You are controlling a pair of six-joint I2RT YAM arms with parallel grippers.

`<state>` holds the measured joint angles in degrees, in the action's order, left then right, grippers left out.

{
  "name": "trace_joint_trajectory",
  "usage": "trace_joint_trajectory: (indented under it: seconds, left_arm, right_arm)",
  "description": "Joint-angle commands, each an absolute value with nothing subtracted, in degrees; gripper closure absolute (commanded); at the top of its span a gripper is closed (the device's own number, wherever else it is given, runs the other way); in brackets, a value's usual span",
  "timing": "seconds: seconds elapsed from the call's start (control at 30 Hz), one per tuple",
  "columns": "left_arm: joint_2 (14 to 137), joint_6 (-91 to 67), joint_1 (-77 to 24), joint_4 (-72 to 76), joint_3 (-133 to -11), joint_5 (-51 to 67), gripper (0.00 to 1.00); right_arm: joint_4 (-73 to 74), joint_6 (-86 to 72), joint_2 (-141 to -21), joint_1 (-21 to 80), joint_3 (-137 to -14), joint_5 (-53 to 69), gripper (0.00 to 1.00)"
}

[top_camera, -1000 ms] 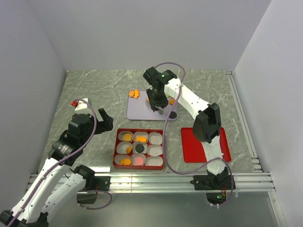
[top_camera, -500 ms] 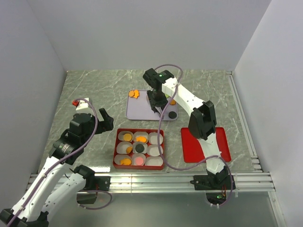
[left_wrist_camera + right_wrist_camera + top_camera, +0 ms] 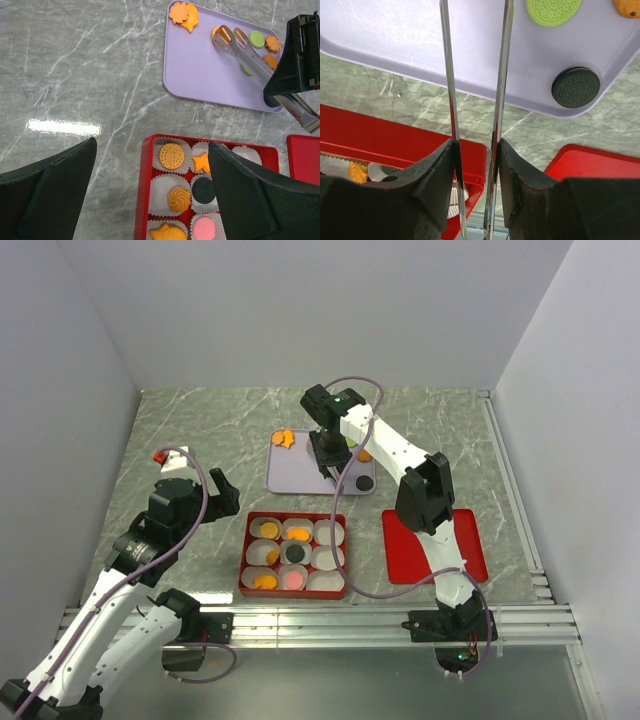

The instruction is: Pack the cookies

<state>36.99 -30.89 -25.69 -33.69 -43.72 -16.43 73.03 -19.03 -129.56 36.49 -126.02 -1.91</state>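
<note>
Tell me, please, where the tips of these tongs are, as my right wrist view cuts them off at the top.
Observer: In the left wrist view the tongs end in silver tips, held apart over the purple tray, right beside a green cookie.
Operator: Thank you. How full is the box?
Observer: The red box has nine paper cups. Six hold cookies, and the right-hand column of three in the top view is empty.
Operator: And the left arm?
Observer: The left fingers are spread wide near the box's left side, holding nothing.
</note>
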Motion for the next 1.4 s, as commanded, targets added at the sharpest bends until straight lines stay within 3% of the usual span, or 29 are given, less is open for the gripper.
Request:
trace_joint_trajectory:
  seconds: [0.0,0.83,1.37]
  left_arm:
    - [37.0,-30.5,-25.93,-32.52,-44.38,-17.23,0.01]
    - [35.51,-30.5,-25.93,-32.61,-44.39,-17.58,0.01]
    - [35.86,-29.97,-25.84,-32.08,-44.12,-16.7,0.01]
  right_arm:
    - [72.42,-18.81,-127.36,36.21,-125.69,-2.02,0.64]
    - [70.49,-19.51,-109.96,36.21,-113.74,-0.18,0.68]
    - [72.78,-19.51,-91.87,36.73,-102.14,7.02,0.68]
